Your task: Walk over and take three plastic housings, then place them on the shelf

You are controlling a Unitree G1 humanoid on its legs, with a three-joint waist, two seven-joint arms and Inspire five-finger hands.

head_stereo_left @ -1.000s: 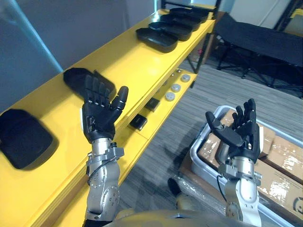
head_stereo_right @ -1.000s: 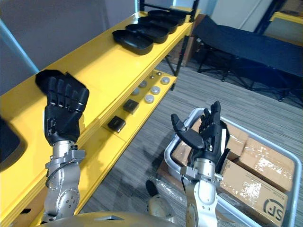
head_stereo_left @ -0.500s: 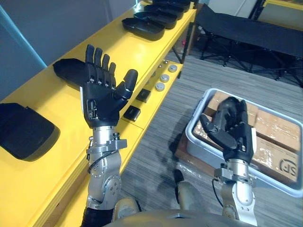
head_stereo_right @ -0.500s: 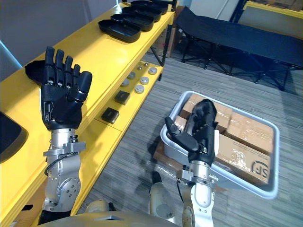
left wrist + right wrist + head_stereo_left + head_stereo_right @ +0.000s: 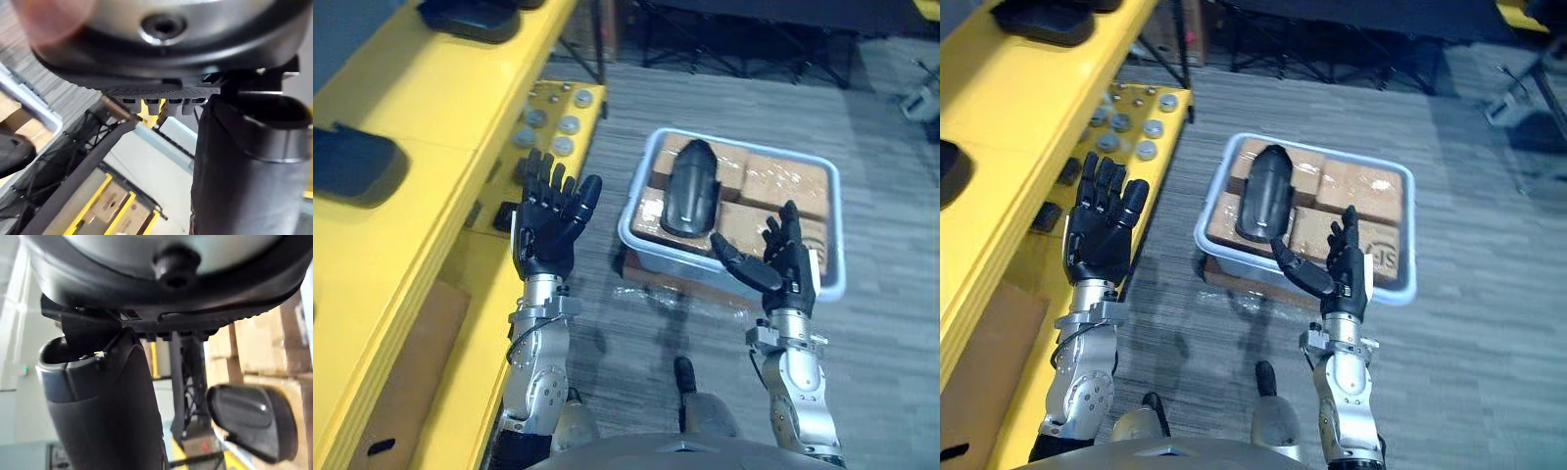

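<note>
Status at this moment, as I read it from the head views.

1. View. In the last half second the whole picture has swung down and away from the shelf (image 5: 421,108). That is the camera moving, not the things. The shelf now runs along the robot's left, and the grey floor (image 5: 891,323) takes up the middle and right.

2. Task items. One black housing (image 5: 690,188) lies lengthwise on the cardboard boxes (image 5: 778,186) inside the pale bin (image 5: 635,186), which sits on the floor ahead and a little to the right. No hand touches it. The right wrist view shows it resting on the boxes (image 5: 254,421). At least three more housings lie on the shelf top, one near the left edge of view (image 5: 354,164) and at least two at the top edge (image 5: 475,14). Small discs (image 5: 568,124) sit on the lower level of the shelf.

3. Left hand (image 5: 545,235). Raised beside the shelf edge, palm toward the camera, fingers straight and spread, thumb out. It holds nothing. It was spread the same way half a second ago.

4. Right hand (image 5: 785,269). Raised in front of the bin's near rim, well short of the housing. Its fingers were already open half a second ago; they stand straight with the thumb angled out to the left. It holds nothing.
</note>
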